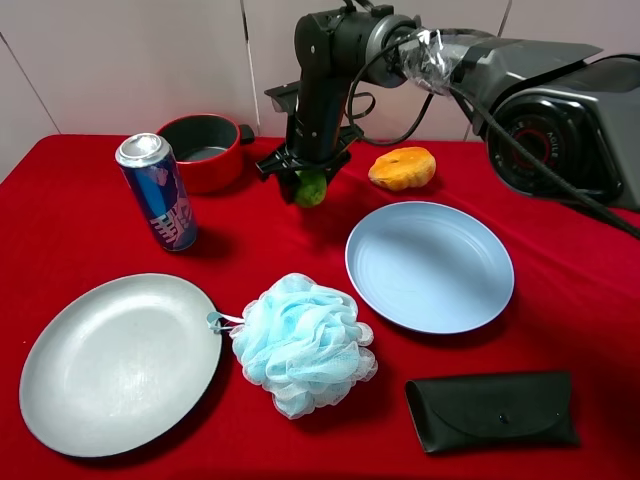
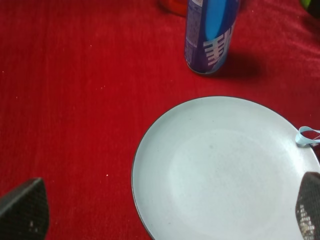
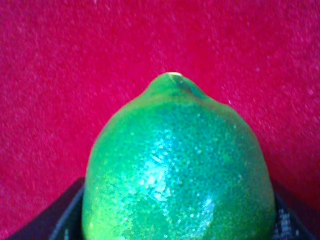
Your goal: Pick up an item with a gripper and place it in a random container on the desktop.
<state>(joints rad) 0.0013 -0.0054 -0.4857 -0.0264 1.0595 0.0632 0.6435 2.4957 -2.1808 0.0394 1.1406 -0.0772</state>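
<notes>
The green lime (image 1: 311, 187) is at the back middle of the red cloth desktop (image 1: 70, 250), to the left of and behind the light-blue plate (image 1: 430, 265). My right gripper (image 1: 308, 178) reaches down over it, shut on the lime. In the right wrist view the glossy lime (image 3: 175, 165) fills the frame between the black fingers (image 3: 55, 222) of the right gripper (image 3: 175, 227), red cloth beneath. I cannot tell whether it is off the cloth. My left gripper (image 2: 165, 212) is open and empty short of the grey plate (image 2: 225, 170), pointing toward it.
A blue can (image 1: 158, 190) and a red pot (image 1: 203, 150) stand back left. An orange bun-like object (image 1: 402, 168) lies behind the blue plate. The grey plate (image 1: 120, 360), a blue bath sponge (image 1: 303, 343) and a black case (image 1: 492, 410) lie in front.
</notes>
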